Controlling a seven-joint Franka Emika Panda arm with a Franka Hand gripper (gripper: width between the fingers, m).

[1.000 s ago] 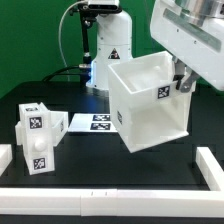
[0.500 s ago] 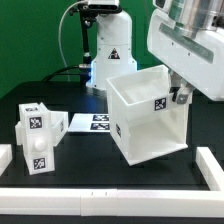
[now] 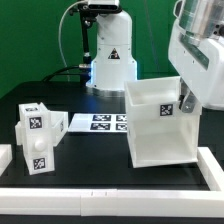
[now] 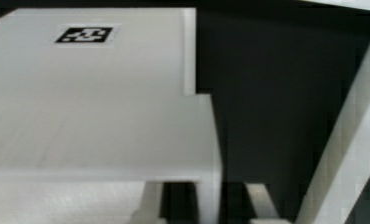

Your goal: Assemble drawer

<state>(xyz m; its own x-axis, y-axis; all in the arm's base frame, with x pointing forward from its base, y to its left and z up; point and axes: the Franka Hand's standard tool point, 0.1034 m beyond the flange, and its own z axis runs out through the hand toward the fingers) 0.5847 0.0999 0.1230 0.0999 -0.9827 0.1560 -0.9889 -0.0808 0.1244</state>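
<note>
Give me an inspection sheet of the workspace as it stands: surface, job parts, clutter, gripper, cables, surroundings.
Surface: black table top, with a white rail along its near edge.
Job's things: large white hollow plastic casing, open side up, at the exterior view's right; small white tagged tray boxes close together at the exterior view's left.
Clutter: nothing seen; the marker board lies flat behind the parts.
Grippers: gripper shut on the casing's wall at the rim, one finger on each side.
Cables: black cable arcs beside the white robot base, away from the parts.
Surroundings: green backdrop.
</note>
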